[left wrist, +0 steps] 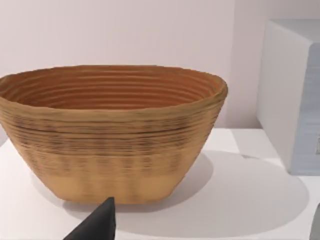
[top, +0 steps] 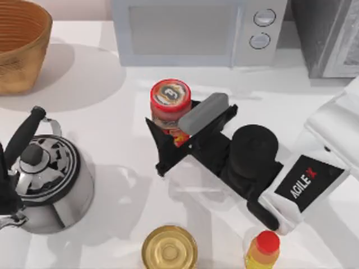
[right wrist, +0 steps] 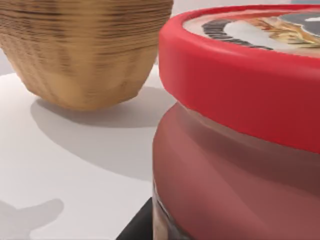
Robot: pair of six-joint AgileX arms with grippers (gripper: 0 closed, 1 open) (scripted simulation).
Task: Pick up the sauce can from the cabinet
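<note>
The sauce can (top: pixel 170 101) stands upright on the white counter in front of the microwave, with a red rim, a grey-white picture on top and a red-orange side. My right gripper (top: pixel 171 113) reaches in from the right, and its black fingers (top: pixel 159 147) press against both sides of the can. The can's red rim (right wrist: pixel 240 95) sits very close in the right wrist view. At the counter's far left, my left gripper (left wrist: pixel 210 231) is parked facing the basket, with its fingertips (left wrist: pixel 102 222) wide apart and nothing between them.
A woven basket (top: pixel 22 45) sits at the back left and a white microwave (top: pixel 196 31) at the back centre. A steel kettle (top: pixel 47 179) stands at the left. At the front edge are a gold-topped can (top: pixel 169 247) and a yellow bottle (top: pixel 262 250).
</note>
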